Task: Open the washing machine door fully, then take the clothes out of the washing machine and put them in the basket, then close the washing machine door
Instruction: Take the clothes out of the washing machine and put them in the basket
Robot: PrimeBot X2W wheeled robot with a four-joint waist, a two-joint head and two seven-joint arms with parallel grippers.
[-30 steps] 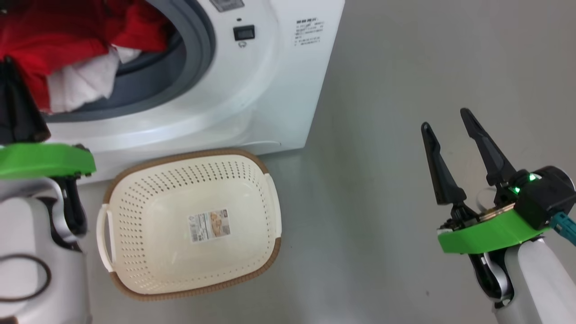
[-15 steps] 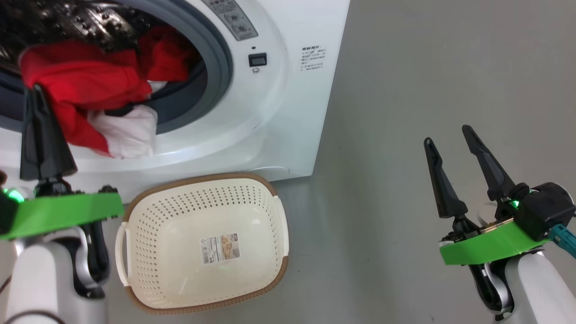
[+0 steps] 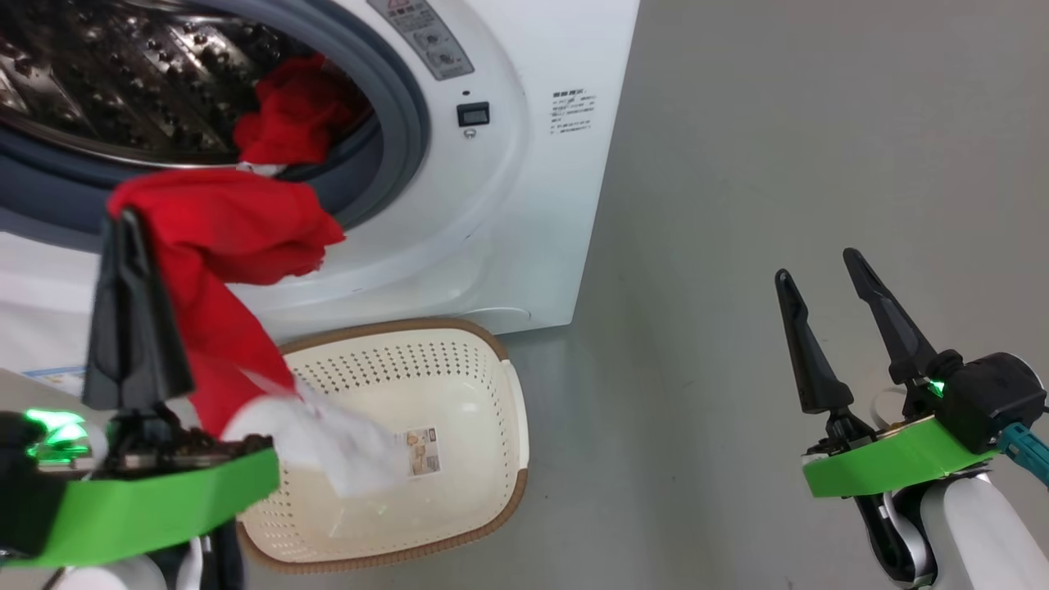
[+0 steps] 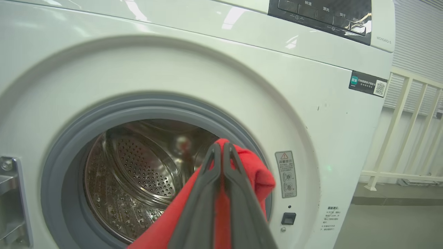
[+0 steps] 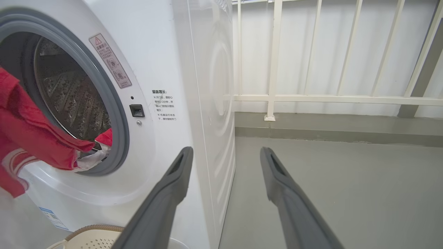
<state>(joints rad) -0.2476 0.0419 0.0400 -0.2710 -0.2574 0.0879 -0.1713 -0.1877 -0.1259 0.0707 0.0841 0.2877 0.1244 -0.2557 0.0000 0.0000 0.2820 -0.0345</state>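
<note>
Clothes pinched in left claw, dangling long-axis down, tail over basket just below; right claw spread, empty, well apart.

The head view looked steeply down on the front of the washing machine and the basket. Both wrist views sat low and close — left facing the drum squarely, right obliquely — sharing its grey ring.
</note>
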